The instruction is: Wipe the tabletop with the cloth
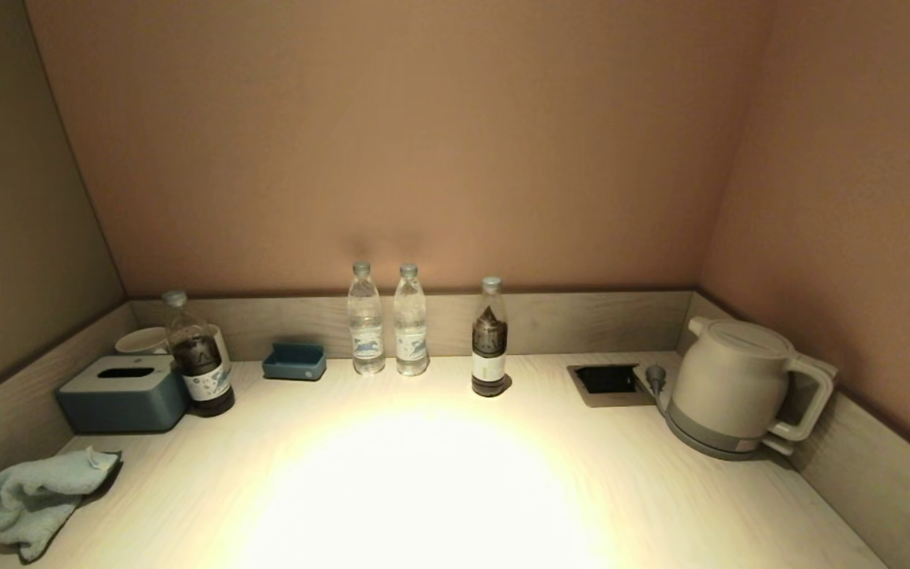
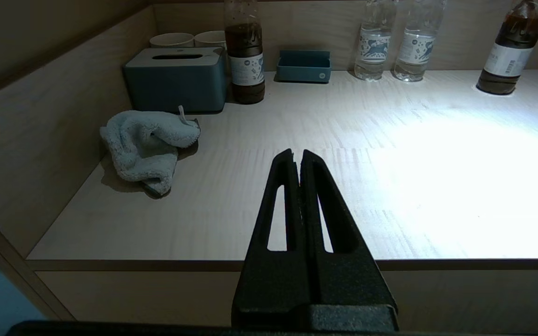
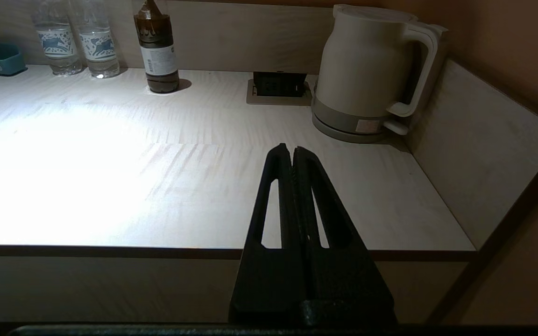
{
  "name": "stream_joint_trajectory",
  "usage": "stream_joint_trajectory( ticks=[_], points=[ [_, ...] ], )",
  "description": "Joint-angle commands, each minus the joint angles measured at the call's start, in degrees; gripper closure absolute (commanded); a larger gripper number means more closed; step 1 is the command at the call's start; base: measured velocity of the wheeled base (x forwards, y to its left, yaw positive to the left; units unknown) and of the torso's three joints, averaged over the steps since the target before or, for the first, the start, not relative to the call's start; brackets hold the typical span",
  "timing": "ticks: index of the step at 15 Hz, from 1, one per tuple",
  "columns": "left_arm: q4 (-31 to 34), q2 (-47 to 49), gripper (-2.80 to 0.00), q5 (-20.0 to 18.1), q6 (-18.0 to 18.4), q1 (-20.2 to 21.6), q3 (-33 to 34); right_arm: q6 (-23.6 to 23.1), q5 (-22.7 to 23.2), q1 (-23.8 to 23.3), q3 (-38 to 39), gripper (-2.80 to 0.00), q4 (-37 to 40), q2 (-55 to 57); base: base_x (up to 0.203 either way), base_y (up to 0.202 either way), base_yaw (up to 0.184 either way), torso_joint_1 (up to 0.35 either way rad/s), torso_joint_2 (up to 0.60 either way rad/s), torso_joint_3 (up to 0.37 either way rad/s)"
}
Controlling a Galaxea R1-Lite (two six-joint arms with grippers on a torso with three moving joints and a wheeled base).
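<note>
A crumpled light blue cloth (image 1: 36,494) lies on the pale wooden tabletop (image 1: 439,474) at its front left corner, against the left wall; it also shows in the left wrist view (image 2: 145,142). My left gripper (image 2: 297,156) is shut and empty, held before the table's front edge, right of the cloth and apart from it. My right gripper (image 3: 292,150) is shut and empty, held before the front edge on the right side. Neither gripper shows in the head view.
A blue tissue box (image 1: 123,393), two cups (image 1: 143,341), a dark-liquid bottle (image 1: 198,356) and a blue tray (image 1: 295,361) stand at the back left. Two water bottles (image 1: 388,320) and another dark bottle (image 1: 490,340) stand mid-back. A socket recess (image 1: 605,381) and white kettle (image 1: 739,387) are at the right. Walls enclose three sides.
</note>
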Motion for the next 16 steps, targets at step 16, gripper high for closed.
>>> stream_joint_trajectory(
  ticks=[16],
  points=[
    [0.0,0.0,0.00,0.0,0.0,0.0,0.0,0.0,0.0,0.0,0.0,0.00,0.0,0.0,0.000,0.000,0.000,0.000,0.00,0.000]
  ],
)
